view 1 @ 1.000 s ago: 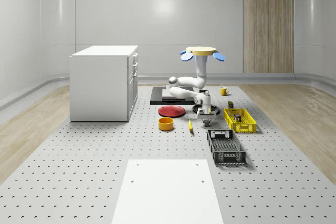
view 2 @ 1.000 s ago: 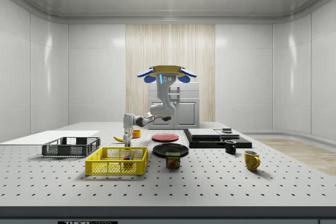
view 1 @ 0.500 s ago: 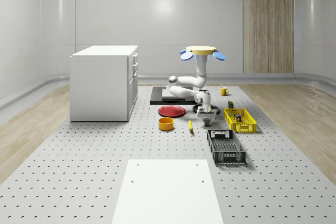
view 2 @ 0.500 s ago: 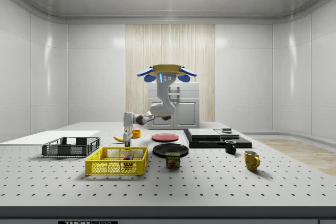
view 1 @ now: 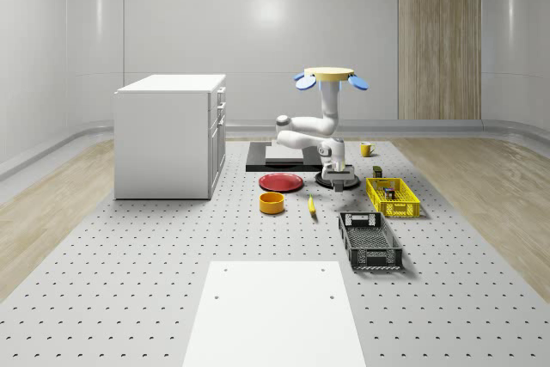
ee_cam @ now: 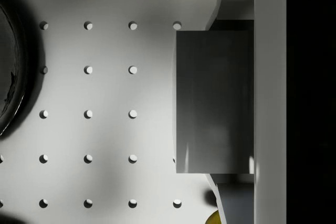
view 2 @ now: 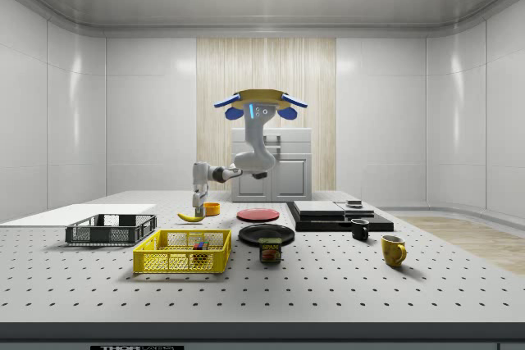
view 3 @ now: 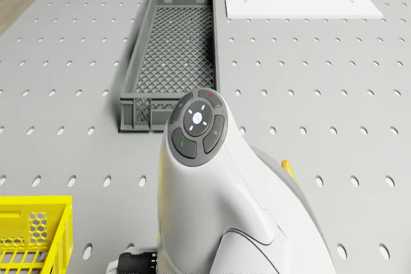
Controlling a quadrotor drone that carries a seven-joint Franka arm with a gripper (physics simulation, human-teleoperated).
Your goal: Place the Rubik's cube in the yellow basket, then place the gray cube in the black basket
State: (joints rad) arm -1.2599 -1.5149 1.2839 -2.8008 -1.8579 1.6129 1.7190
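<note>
Gray cube, a plain matte block, sits clamped between the two pale fingers of the gripper, lifted clear of the perforated gray table, while the drone hovers above the table near the long black mesh basket. The yellow plastic basket, just beyond the black one, already holds a small multicoloured object, probably the Rubik's cube, though it is too small to confirm. One risk is the block slipping from the grip during the carry, since how much of each finger bears on it cannot be judged; another is releasing it over the nearby yellow basket, or clipping the black basket's rim. In the drone view the white arm hides the gripper and block.
</note>
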